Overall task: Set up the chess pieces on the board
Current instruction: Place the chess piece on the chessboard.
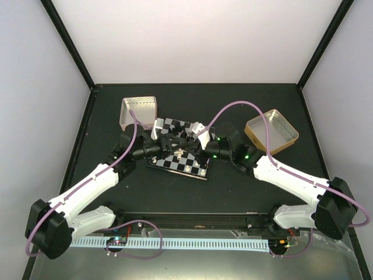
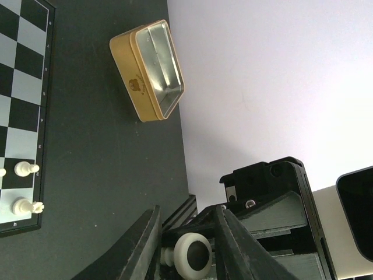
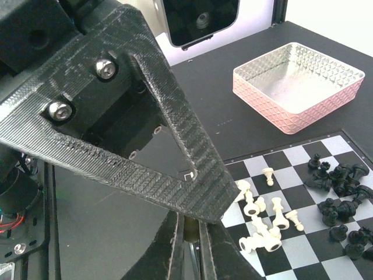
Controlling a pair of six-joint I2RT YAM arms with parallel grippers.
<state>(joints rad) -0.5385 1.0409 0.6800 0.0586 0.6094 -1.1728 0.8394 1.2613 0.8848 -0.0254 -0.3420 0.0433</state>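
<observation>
- Pink tin (image 1: 139,111): at 10 o'clock of the board (image 1: 175,163), near its far corner.
- Left end effector (image 2: 187,213): over the board's middle. Narrow, with a cream piece (image 2: 192,254) caught between its fingers.
- Chess pieces: a cream heap (image 3: 262,224) and a black heap (image 3: 341,198) lie jumbled on the squares. Two edge pieces (image 2: 23,169) sit in the outermost row.
- Right end effector (image 3: 189,248): narrow gap, and I cannot tell whether it holds anything. It is just beside the left one.
- Gold tin (image 1: 271,131): at 2 o'clock, apart from the board.
- Risks: the crowded arms may collide, a finger may sweep the heaps over the thin edge, or the held piece may slip.
- Room: bare desk (image 1: 192,198) at 6 o'clock. The tins limit room at 10 and 2.
</observation>
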